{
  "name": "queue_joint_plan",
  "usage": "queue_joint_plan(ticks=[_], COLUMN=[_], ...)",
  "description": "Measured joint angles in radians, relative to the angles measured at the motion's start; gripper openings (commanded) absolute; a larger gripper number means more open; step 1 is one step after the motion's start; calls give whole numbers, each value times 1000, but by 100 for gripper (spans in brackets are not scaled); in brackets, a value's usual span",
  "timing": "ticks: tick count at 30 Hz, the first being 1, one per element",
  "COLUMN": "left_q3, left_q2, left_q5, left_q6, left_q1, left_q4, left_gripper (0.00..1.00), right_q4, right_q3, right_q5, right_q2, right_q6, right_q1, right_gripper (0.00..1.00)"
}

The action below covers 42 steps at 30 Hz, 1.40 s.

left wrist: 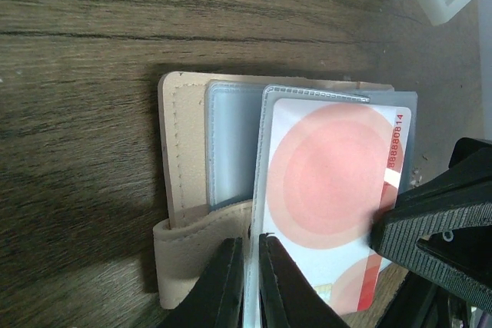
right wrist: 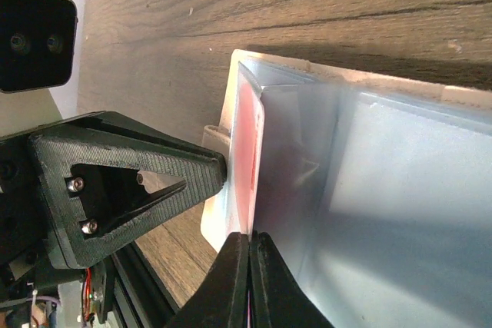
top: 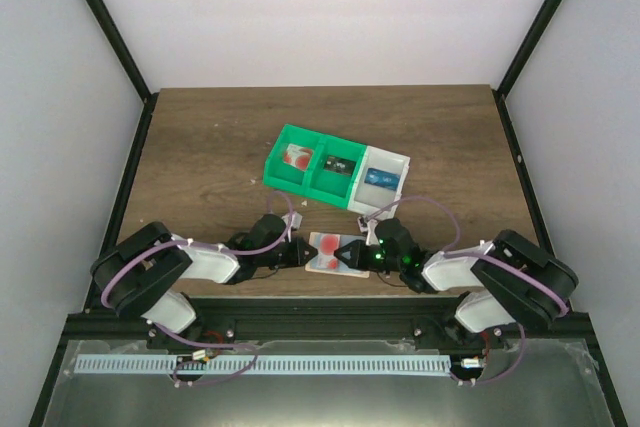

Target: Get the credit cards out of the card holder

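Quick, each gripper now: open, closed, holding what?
Left gripper: closed, pinching an edge of the card holder.
Right gripper: closed on the card holder's edge at the red card; whether on the card itself cannot be told.

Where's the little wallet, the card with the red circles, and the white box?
card holder [left wrist: 181, 151]: left wrist view, on its tan stitched edge.
red-circle card [left wrist: 330, 178]: left wrist view, middle of the big circle.
white bin [top: 392, 155]: top external view, on its far rim.
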Motion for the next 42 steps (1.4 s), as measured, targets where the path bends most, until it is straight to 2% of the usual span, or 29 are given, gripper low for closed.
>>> queue_joint_plan(ticks=[5, 8, 11, 21, 31, 39, 42], left_q3=[0, 0, 0, 0, 4, 11, 20], left_q2=[2, 5, 10, 21, 37, 42, 45], left_q5=[0, 0, 0, 0, 0, 0, 0], left_q6=[-3, -5, -7, -14, -14, -14, -14], left_q1=[0, 0, -1, -3, -3, -3, -4], left_q4=[3, 8, 17, 34, 52, 47, 39], left_gripper=[10, 10, 10, 10, 10, 10, 11], right_q4=[43, 49, 50, 56, -53, -51, -105], right_q3=[-24, -35, -43, -51, -73, -104, -104], right_q5=[-21, -32, -39, -49, -16, -14, 5], right_q2=[8, 2, -3, -8, -152, -154, -217], right_q6=[12, 20, 26, 30, 18, 19, 18], right_q1=[-15, -25, -27, -27, -36, -41, -43], right_gripper=[0, 8, 1, 1, 1, 0, 0])
